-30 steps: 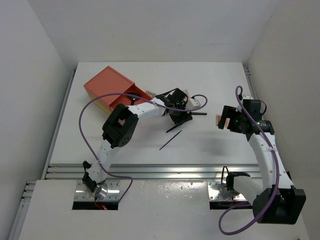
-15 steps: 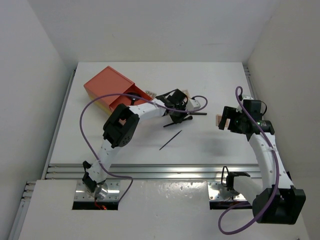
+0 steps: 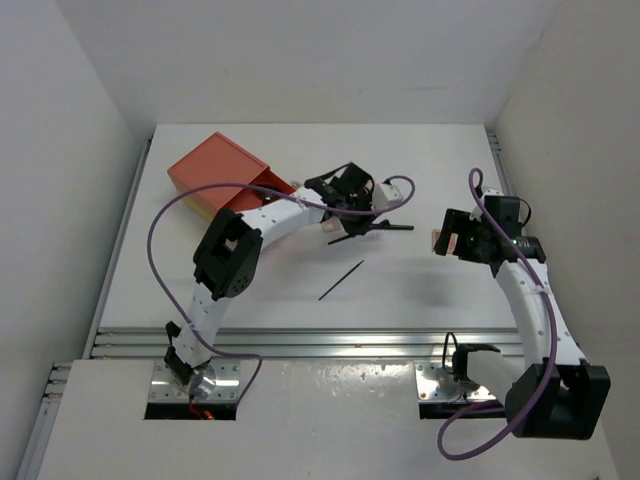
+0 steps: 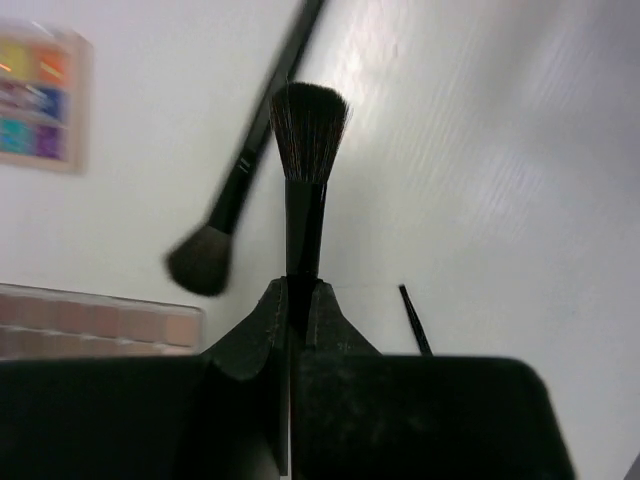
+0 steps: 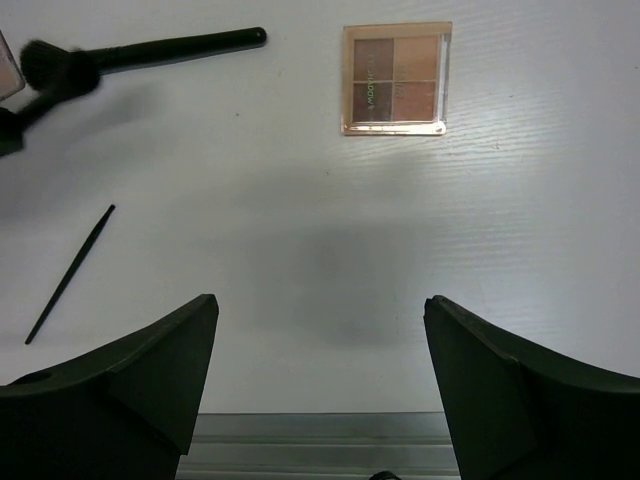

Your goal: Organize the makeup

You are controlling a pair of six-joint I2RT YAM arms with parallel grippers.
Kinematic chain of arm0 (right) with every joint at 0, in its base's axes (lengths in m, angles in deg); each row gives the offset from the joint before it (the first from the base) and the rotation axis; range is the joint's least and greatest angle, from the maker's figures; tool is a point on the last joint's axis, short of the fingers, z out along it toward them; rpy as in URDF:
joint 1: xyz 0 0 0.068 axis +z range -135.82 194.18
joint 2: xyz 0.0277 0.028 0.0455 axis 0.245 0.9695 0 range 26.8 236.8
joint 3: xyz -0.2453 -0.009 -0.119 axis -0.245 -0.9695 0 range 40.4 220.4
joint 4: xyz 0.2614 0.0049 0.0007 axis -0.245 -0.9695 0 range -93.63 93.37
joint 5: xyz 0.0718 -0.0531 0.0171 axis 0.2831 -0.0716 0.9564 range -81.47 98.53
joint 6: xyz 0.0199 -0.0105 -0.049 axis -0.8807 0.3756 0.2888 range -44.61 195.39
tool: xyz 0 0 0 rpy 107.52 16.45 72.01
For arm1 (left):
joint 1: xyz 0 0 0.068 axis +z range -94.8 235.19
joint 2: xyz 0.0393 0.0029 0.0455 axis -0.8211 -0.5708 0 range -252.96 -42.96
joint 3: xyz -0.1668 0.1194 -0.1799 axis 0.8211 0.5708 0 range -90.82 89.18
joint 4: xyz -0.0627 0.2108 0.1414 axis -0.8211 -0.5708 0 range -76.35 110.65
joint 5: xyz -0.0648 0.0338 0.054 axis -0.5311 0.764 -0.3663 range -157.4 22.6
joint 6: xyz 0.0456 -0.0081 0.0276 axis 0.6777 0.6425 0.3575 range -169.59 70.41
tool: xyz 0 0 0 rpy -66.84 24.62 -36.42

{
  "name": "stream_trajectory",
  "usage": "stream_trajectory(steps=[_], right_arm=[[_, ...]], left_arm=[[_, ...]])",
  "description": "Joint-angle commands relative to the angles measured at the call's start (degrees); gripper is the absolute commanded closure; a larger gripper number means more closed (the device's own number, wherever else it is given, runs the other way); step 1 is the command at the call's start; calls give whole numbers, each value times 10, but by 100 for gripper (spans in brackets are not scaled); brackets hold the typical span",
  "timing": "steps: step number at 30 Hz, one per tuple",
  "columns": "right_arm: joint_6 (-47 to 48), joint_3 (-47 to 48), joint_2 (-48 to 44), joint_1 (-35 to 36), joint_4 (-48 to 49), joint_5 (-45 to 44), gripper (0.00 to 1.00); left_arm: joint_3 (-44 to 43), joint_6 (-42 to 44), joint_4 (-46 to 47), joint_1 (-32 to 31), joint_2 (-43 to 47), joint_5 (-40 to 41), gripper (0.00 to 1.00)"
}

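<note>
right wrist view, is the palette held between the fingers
No, the palette lies flat on the table ahead of the open right gripper, touching neither finger.

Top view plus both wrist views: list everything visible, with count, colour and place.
held brush: one, black, clamped in the left fingers.
loose brush: one, black, lying on the table beside the held one.
thin stick: one, black, lying alone at table centre.
multicolour palette: one, bright squares, near the held brush.
pinkish-brown palette: one, also near the held brush.
four-square palette: one, brown shades, table's right half, ahead of the right fingers.
box: one, orange, far-left of the table.
table: one, white.
left fingers: two, black, shut on the held brush.
right fingers: two, black, open, holding nothing.
</note>
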Motion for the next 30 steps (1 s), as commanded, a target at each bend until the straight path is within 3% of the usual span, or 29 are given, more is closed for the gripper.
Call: stream_trajectory(steps=[1,8,15,22,30], right_arm=[[-18,7,25,-1,48,21,16],[-38,44,115,28,85,44,17],[-31,84,170,73,89,42,17],[-32,87,177,87,85,29,17],[-20,99,178,92,67,11,17]], left_arm=[[-70,-21,8,22,88,-27,100],[-77,-65,3,87,172,33,100],[69,-107,10,193,268,50,100],[229,-84,118,245,306,18,100],[284,-65,124,283,311,6,100]])
